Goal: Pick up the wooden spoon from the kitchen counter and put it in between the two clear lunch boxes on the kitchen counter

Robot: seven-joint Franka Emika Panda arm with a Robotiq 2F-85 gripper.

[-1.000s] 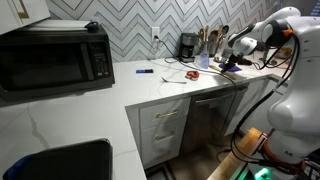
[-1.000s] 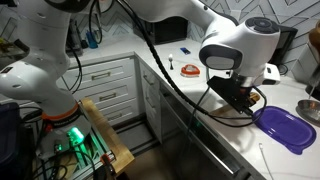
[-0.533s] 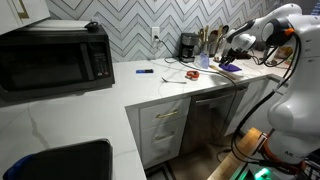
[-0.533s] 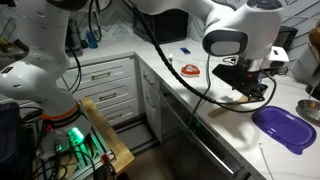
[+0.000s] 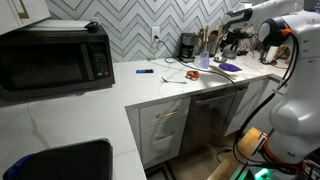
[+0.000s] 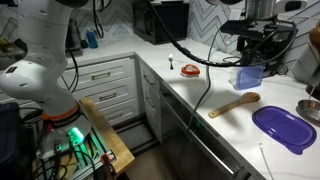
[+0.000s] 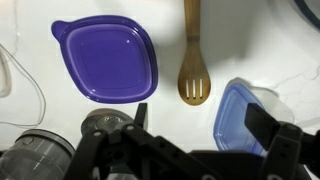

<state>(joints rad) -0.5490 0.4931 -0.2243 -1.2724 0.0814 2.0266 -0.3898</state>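
Gripper: the gripper [image 7: 200,125] hangs above the counter. Its two dark fingers [image 7: 140,113] are spread wide in the wrist view, with nothing between them.
Wooden spoon: the wooden spoon [image 7: 192,62] lies flat on the kitchen counter [image 6: 222,125], clear of the gripper. The wrist view shows its slotted head pointing toward the gripper and its handle running off the top edge.
Spoon's place: it lies between the two lunch boxes and appears to touch neither.
Purple box: the purple-lidded lunch box sits to one side of the spoon, lid on. In an exterior view [image 6: 283,128] it lies near the counter's front edge.
Blue box: the blue-lidded lunch box [image 7: 238,112] sits on the spoon's other side, partly hidden behind a finger in the wrist view. In an exterior view [image 6: 248,76] it stands farther back on the counter, under the gripper.
Elsewhere on the counter: a red-handled item [image 5: 185,75] and a short blue pen [image 5: 145,71] lie well apart from the boxes. A black microwave [image 5: 55,58] stands at the far end.
Below: white drawers [image 6: 110,85] are shut.
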